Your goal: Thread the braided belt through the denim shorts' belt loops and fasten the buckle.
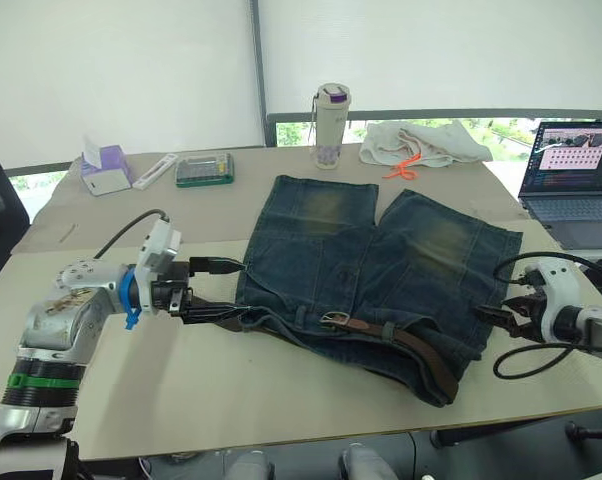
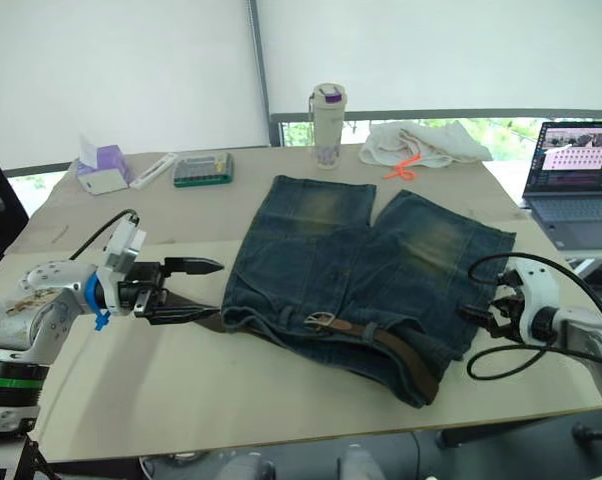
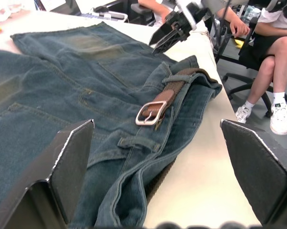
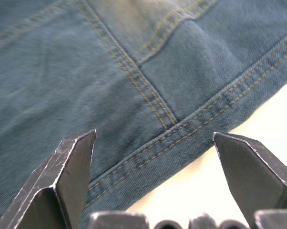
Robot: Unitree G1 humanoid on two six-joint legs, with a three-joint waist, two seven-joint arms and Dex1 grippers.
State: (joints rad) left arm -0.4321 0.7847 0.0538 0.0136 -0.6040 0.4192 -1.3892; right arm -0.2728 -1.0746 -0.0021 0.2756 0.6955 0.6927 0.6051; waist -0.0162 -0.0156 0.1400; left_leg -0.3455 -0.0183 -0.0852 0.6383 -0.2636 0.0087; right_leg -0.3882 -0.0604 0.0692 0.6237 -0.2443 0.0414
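Belt: your braided belt [image 1: 421, 350] is lying along the near waistband, with the buckle [image 1: 335, 320] resting mid-waistband.
Left gripper [image 1: 216, 290]: you are holding it spread wide at the waistband's left end.
Right gripper [image 1: 493, 308]: it is sitting spread beside the right edge.
Shorts: the denim shorts [image 1: 381, 260] are lying flat on the table [image 1: 231, 390], legs pointing away.

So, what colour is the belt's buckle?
Silver; the buckle shows best in the left wrist view.

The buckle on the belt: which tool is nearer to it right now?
Left. The left tool is open at the shorts' waistband end, with the buckle a short way beyond. The right tool is open at the shorts' opposite edge, farther away.
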